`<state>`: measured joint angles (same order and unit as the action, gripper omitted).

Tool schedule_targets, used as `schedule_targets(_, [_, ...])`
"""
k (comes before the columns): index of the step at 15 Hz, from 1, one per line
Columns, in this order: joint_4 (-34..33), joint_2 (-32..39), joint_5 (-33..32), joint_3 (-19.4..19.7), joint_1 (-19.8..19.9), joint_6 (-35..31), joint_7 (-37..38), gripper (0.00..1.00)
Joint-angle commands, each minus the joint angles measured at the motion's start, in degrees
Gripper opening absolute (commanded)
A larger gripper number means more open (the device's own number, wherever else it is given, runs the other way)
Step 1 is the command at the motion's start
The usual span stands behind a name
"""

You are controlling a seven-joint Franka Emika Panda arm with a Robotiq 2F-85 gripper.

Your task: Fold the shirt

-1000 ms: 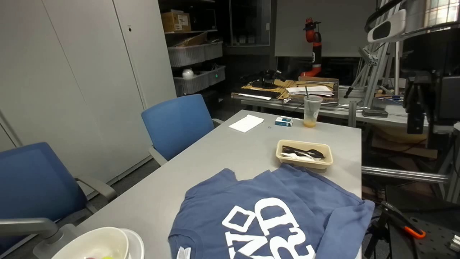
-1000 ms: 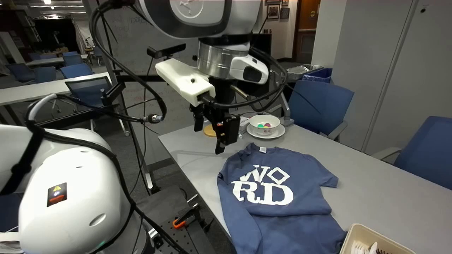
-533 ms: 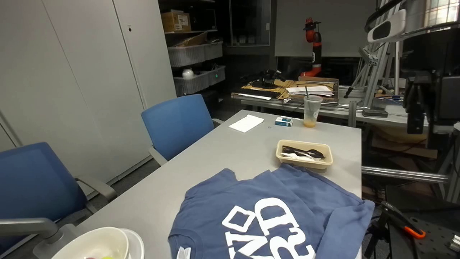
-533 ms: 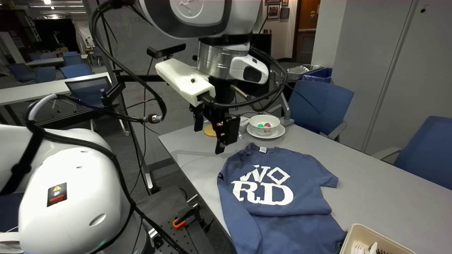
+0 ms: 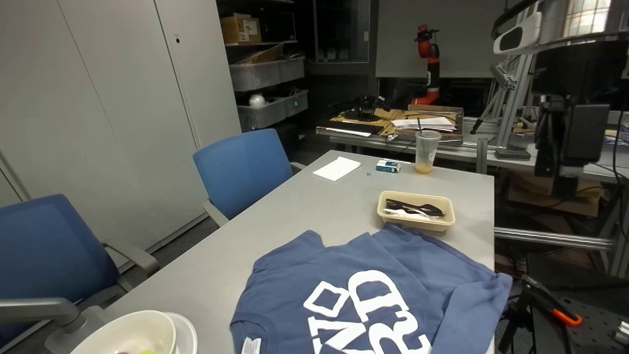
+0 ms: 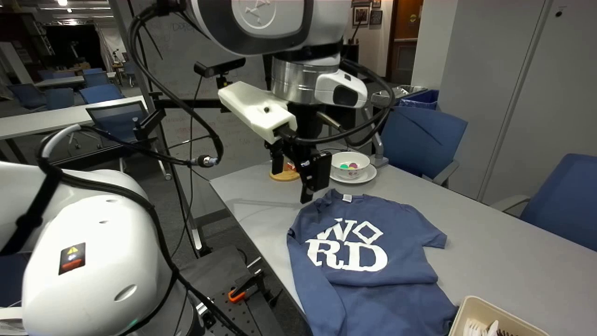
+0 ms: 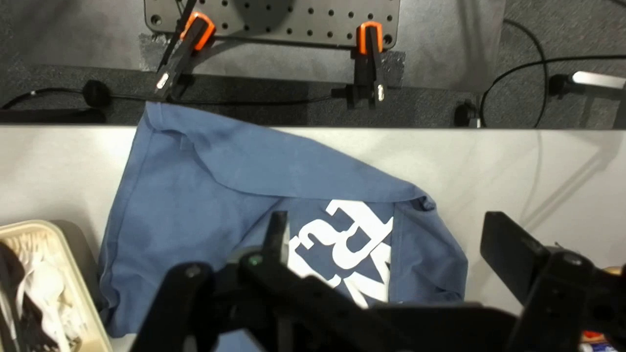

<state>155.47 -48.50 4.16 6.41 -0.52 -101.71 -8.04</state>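
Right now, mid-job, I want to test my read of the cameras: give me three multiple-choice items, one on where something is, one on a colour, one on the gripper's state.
1. Where is the beige tub relative to the shirt?
A) Beside its collar
B) Beside its hem
C) On top of its front

2. What colour is the shirt's lettering?
A) Red
B) Yellow
C) White

3. How does the gripper stand?
A) Open, holding nothing
B) Shut on the shirt
C) Shut on the beige tub

Right letters:
1 B: in both exterior views, the tub sits by a corner of the hem.
2 C: the big letters show white against blue cloth.
3 A: in the wrist view, the fingers are wide apart with nothing gripped between them.
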Motion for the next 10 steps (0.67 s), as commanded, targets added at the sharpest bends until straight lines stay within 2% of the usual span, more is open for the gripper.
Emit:
schedule_targets(1, [-1.2, 3.0, -2.6, 0.3, 3.3, -6.3, 0.6, 1.0])
schedule_targets(6, [0.2, 9.0, -5.5, 2.7, 7.8, -16.5, 1.8, 1.0])
schedule_targets(10, [0.9, 15.3, -4.8, 4.1, 9.0, -23.4, 2.0, 1.0])
